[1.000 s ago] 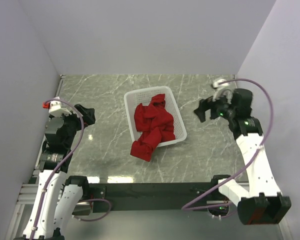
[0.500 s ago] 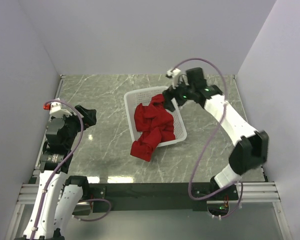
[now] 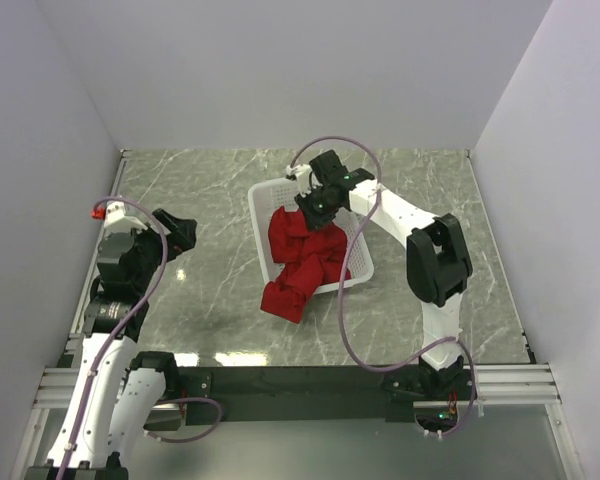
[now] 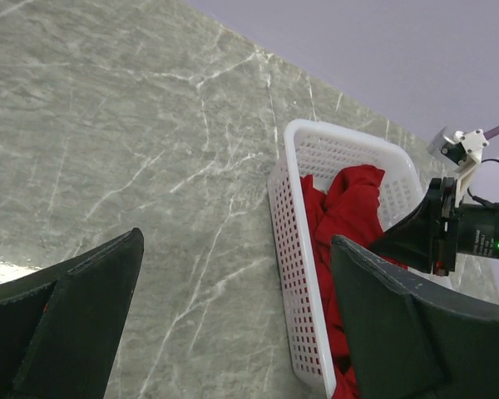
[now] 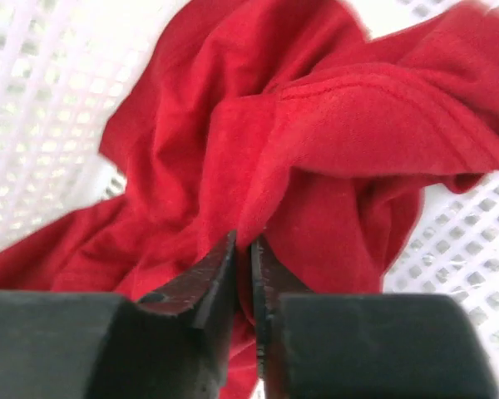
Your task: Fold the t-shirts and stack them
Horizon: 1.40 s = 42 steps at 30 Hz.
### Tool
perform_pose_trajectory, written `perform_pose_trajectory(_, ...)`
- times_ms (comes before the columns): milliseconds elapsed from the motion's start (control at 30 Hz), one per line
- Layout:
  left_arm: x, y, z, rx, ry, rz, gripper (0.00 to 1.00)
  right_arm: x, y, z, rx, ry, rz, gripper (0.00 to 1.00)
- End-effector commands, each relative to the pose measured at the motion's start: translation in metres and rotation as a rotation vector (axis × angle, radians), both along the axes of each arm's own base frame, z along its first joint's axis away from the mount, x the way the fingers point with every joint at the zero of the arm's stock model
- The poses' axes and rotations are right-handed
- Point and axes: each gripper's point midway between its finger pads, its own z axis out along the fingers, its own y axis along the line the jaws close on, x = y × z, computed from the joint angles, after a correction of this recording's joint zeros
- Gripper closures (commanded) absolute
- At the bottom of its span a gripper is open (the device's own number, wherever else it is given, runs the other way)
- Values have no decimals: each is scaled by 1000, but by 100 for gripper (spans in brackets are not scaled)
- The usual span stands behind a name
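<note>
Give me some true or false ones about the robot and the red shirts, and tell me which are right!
The right claw pinches the red t-shirts. True.
The basket is blue. False: it is white.
The left claw is open and holds nothing. True.
All the red cloth lies inside the basket. False: some hangs over the rim onto the table.

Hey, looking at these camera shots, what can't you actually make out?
- How many shirts: top view, one crumpled heap, folds hide the borders.
- Near end of the basket: left wrist view, cut off by the bottom edge; a finger of the left hand covers part of it.
- Cloth below the right hand: right wrist view, its own fingers block it.
</note>
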Motion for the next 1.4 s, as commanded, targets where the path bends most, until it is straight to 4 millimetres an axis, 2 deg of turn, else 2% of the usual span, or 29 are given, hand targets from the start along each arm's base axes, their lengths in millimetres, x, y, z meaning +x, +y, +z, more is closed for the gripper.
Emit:
perform_pose_trajectory(0,7,-10,7,-45,-32,-42,1,-3,12,46,70,-48,29,93)
perform_pose_trajectory(33,8,-10,6,-49,-34,-44,1,-5,11,68,95,-86,37,100)
perform_pose_trajectory(67,9,-13,3,-60,-26,-54,1,-4,9,85,114,-121,42,100)
perform_pose_trajectory(100,9,-14,2,-63,-22,-60,1,4,5,111,157,-183,31,100)
perform_pose_trajectory(133,10,-17,2,-69,-27,-76,1,3,-1,147,199,-252,29,100)
perform_pose_trajectory(167,11,-19,-1,-75,-20,-82,0,3,-3,169,230,-290,46,100)
perform_pose_trajectory(200,11,-20,-1,-78,-20,-90,1,10,-16,209,267,-363,30,100)
perform_pose_trajectory(267,12,-23,-3,-88,-14,-105,1,6,-31,275,337,-496,45,100)
perform_pose_trajectory(300,13,-24,-3,-87,-12,-110,1,1,-36,298,377,-540,63,100)
perform_pose_trajectory(367,13,-25,-4,-87,-11,-119,1,-7,-63,363,428,-699,24,100)
perform_pose_trajectory(400,13,-25,-3,-87,-12,-117,1,-10,-71,389,449,-763,-1,100)
perform_pose_trajectory(467,13,-26,-4,-90,-12,-118,1,-16,-101,438,491,-882,-106,100)
perform_pose_trajectory(500,13,-26,-4,-92,-15,-118,0,-25,-115,478,525,-993,-144,100)
perform_pose_trajectory(533,13,-26,-6,-95,-13,-119,1,-31,-131,500,533,-1060,-206,100)
perform_pose_trajectory(567,12,-27,-6,-100,-12,-121,0,-43,-150,536,565,-1168,-261,100)
perform_pose_trajectory(633,12,-28,-7,-106,-12,-128,1,-60,-176,575,592,-1292,-351,100)
perform_pose_trajectory(700,11,-29,-8,-108,-11,-130,1,-90,-204,621,614,-1468,-436,100)
perform_pose_trajectory(767,11,-29,-8,-107,-14,-131,1,-110,-216,644,621,-1567,-466,100)
perform_pose_trajectory(833,11,-29,-8,-106,-14,-135,1,-120,-227,656,596,-1640,-500,100)
perform_pose_trajectory(933,11,-30,-7,-106,-15,-140,1,-114,-240,650,545,-1643,-557,100)
perform_pose_trajectory(967,10,-30,-7,-104,-17,-141,0,-97,-239,634,512,-1592,-551,100)
perform_pose_trajectory(1033,9,-30,-9,-103,-13,-142,1,-85,-245,616,478,-1539,-570,100)
perform_pose_trajectory(1067,7,-30,-8,-103,-17,-144,1,-63,-245,591,445,-1465,-575,100)
perform_pose_trajectory(1133,6,-30,-9,-101,-16,-143,1,-50,-250,564,411,-1388,-581,100)
perform_pose_trajectory(1167,5,-30,-8,-100,-21,-145,1,-33,-250,535,387,-1308,-588,100)
perform_pose_trajectory(1233,3,-30,-10,-101,-15,-146,1,-29,-251,515,384,-1249,-580,100)
perform_pose_trajectory(1267,2,-30,-10,-97,-18,-145,1,-19,-249,492,373,-1189,-575,100)
perform_pose_trajectory(1333,1,-30,-11,-94,-17,-146,1,-20,-247,478,371,-1155,-569,100)
perform_pose_trajectory(1367,0,-30,-12,-94,-14,-146,1,-14,-246,462,359,-1114,-569,100)
